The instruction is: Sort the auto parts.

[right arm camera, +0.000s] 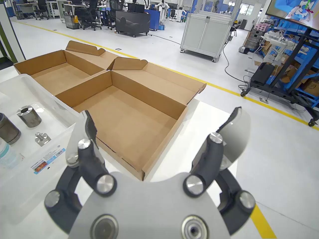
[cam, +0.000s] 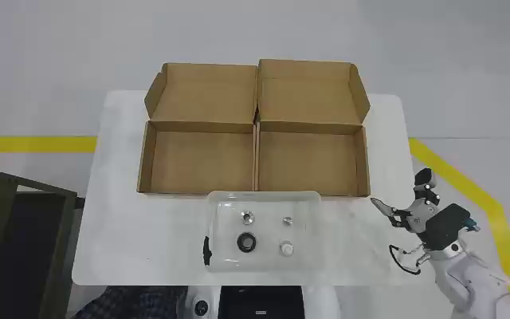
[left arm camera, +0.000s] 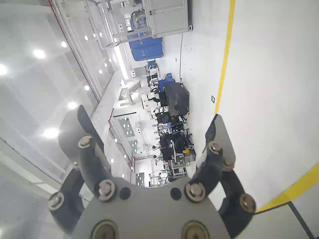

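Note:
A clear plastic tray (cam: 219, 201) at the table's front holds the auto parts: a black ring (cam: 247, 242), a pale cylinder (cam: 287, 249) and two small silver pieces (cam: 248, 215) (cam: 287, 220). In the right wrist view the tray (right arm camera: 37, 85) shows a bored steel cylinder (right arm camera: 28, 116), a darker cylinder (right arm camera: 7, 128) and a small silver stud (right arm camera: 42, 138). My right gripper (cam: 392, 235) (right arm camera: 162, 111) hangs open and empty over the table's front right corner, to the right of the tray. My left gripper (left arm camera: 149, 111) is open and empty, facing the room and floor.
Two open cardboard boxes stand side by side behind the tray, the left box (cam: 199, 163) and the right box (cam: 307, 163), both empty, with lids folded back. The right box (right arm camera: 129, 118) lies just ahead of my right gripper. The table edge (cam: 402, 159) is near the right arm.

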You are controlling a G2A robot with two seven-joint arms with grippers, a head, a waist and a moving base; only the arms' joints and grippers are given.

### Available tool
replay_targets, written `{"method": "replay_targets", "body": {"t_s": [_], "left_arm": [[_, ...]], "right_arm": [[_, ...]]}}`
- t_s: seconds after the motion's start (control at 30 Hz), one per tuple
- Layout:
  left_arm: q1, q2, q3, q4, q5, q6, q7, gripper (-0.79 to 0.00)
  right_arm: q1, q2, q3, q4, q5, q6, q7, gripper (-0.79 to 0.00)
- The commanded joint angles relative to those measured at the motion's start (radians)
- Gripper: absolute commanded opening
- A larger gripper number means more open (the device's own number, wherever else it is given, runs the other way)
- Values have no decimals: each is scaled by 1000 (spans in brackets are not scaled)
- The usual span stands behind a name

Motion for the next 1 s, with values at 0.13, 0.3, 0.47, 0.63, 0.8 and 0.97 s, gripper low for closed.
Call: {"method": "replay_targets", "body": {"t_s": [0.13,0.3,0.47,0.63,0.8,0.97], "left_arm": [[0,0,0,0,0,0,0,0],[0,0,0,0,0,0,0,0],[0,0,0,0,0,0,0,-1],[0,0,0,0,0,0,0,0],[0,0,0,0,0,0,0,0],[0,0,0,0,0,0,0,0]], "right_arm": [[0,0,0,0,0,0,0,-1],[0,0,0,0,0,0,0,-1],[0,0,0,0,0,0,0,0],[3,1,-9,-5,-2,-8,24,0],[32,13,-35,-61,-64,-130,73,0],[60,25,-68,-101,-72,-291,126,0]]}}
